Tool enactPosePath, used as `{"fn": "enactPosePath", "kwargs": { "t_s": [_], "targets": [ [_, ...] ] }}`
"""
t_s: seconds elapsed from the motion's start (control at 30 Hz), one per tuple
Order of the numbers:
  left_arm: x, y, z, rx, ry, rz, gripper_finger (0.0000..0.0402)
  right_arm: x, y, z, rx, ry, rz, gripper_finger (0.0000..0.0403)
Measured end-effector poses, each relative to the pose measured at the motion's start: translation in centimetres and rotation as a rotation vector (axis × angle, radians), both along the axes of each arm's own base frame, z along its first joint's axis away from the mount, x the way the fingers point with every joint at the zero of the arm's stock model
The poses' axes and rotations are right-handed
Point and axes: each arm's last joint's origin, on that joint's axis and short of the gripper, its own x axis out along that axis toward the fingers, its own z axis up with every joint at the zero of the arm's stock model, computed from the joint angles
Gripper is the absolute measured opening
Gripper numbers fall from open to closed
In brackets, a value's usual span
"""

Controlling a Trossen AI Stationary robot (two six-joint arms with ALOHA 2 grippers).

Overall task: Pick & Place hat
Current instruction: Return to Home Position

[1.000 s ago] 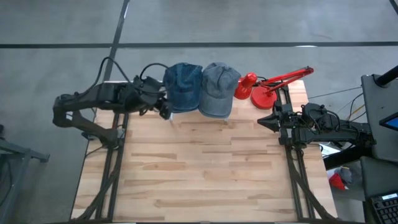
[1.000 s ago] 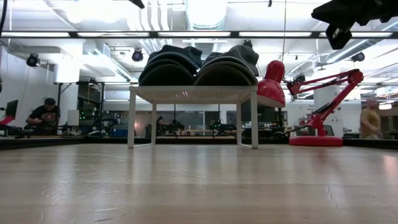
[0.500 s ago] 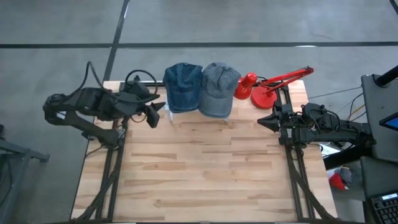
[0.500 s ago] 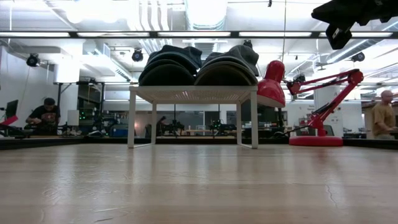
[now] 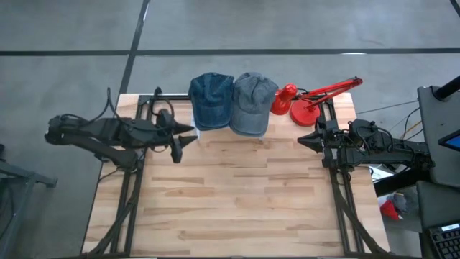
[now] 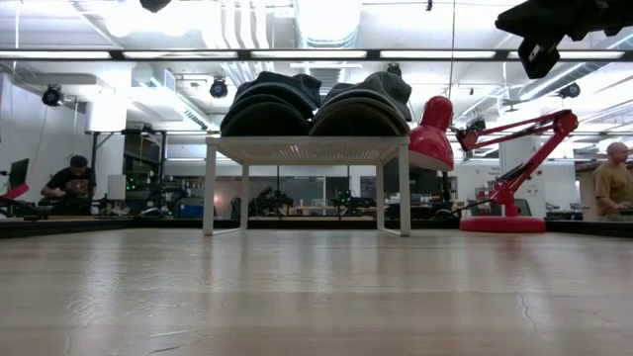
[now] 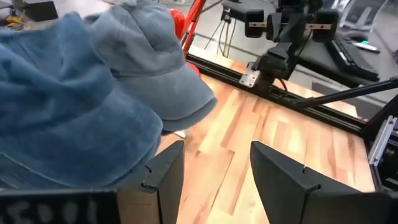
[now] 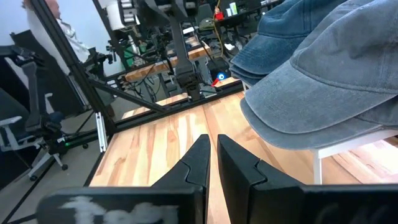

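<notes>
Two cap piles, wooden table, workshop

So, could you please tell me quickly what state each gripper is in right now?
Left gripper: jaws open, holding nothing.
Right gripper: jaws shut, holding nothing.

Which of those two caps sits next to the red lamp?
The paler grey-blue fabric cap: it lies right beside the red desk lamp, while the darker blue denim cap sits beyond it.
</notes>
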Motion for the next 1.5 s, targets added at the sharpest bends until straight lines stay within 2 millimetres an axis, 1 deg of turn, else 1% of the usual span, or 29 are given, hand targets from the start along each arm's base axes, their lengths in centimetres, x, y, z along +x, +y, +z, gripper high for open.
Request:
{"fn": "enactPosePath", "kwargs": {
  "t_s": [0.2,0.43,0.67,1.1,1.3,1.37,1.5],
  "targets": [
    [-0.9,0.2,-3.8,-0.011,-0.036,0.000,0.0181,0.0,0.0,0.0,0.000,0.000,0.000,0.0028],
    [-2.4,0.4,-6.7,-0.016,-0.046,0.001,0.0181,0.0,0.0,0.0,0.000,0.000,0.000,0.0028],
    [-3.9,0.7,-8.5,-0.006,-0.068,-0.003,0.0181,0.0,0.0,0.0,0.000,0.000,0.001,0.0028],
    [-8.1,1.4,-11.0,0.035,-0.170,-0.019,0.0181,0.0,0.0,0.4,-0.002,-0.038,0.012,0.0028],
    [-9.2,1.6,-12.8,0.028,-0.205,-0.015,0.0181,0.0,0.3,0.4,0.006,-0.039,0.109,0.0028],
    [-9.4,1.7,-13.6,0.030,-0.193,-0.017,0.0182,0.0,0.3,0.4,0.012,-0.044,0.114,0.0028],
    [-9.6,1.7,-14.4,0.027,-0.218,-0.015,0.0181,0.1,0.3,0.6,0.016,-0.065,0.106,0.0028]
  ]
}}
